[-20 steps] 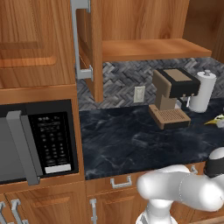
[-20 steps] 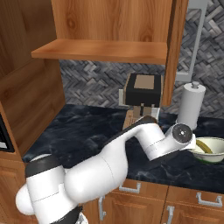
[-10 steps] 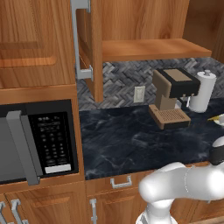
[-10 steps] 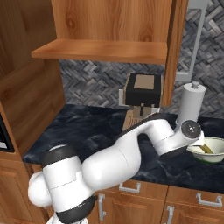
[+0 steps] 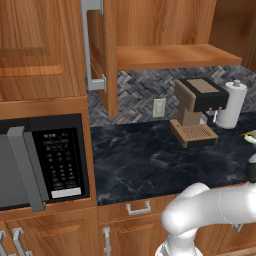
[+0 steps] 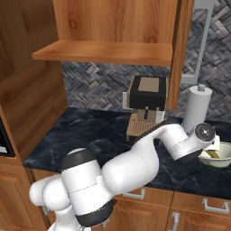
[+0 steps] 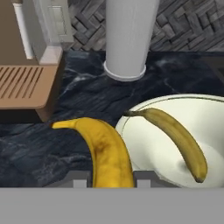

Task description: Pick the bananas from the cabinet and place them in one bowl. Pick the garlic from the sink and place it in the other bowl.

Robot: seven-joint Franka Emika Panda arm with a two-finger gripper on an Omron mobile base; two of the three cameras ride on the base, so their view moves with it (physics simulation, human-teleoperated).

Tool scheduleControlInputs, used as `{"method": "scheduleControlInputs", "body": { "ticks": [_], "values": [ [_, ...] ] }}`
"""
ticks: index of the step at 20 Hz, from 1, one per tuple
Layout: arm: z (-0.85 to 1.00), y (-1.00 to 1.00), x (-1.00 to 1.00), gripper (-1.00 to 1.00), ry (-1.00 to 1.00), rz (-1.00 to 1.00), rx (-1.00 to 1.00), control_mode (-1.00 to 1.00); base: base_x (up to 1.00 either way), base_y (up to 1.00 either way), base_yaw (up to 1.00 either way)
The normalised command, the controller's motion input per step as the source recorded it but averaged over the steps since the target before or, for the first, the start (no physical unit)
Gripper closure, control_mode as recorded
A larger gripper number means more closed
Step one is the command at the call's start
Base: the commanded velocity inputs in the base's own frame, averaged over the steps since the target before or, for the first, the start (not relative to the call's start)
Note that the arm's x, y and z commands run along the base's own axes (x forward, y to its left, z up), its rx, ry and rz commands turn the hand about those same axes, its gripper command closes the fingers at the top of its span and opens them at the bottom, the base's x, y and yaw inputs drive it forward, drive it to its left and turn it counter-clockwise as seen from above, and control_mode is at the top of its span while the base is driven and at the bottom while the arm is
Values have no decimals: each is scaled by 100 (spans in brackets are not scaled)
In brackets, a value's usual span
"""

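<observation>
In the hand view my gripper (image 7: 111, 179) is shut on a yellow banana (image 7: 107, 148), which sticks out over the dark counter just left of a cream-white bowl (image 7: 131, 120). A second banana (image 7: 177, 138) lies inside that bowl. From the right base view, my arm stretches across the counter, and its wrist sits over the bowl (image 6: 221, 163). The wooden cabinet (image 5: 170, 52) above stands open, its door (image 5: 107, 55) swung out. The garlic and the sink are out of view.
A white paper towel roll (image 7: 129, 35) stands right behind the bowl. A brown and black coffee machine (image 6: 146, 106) sits to its left, its slatted tray (image 7: 24, 89) close to the held banana. A black microwave (image 5: 45, 162) is at far left.
My arm has swung a little further right along the counter, bringing the wrist closer over the bowl. The gripper stays shut on the banana.
</observation>
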Motion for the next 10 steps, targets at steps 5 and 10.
{"method": "scheduleControlInputs", "body": {
  "ticks": [5, 10],
  "values": [
    [-21, -35, 10, 100, 0, -2, 0, -100, 0, 0, 0],
    [-18, -29, 19, 100, 0, -2, 0, -100, 0, 0, 0]
  ]
}}
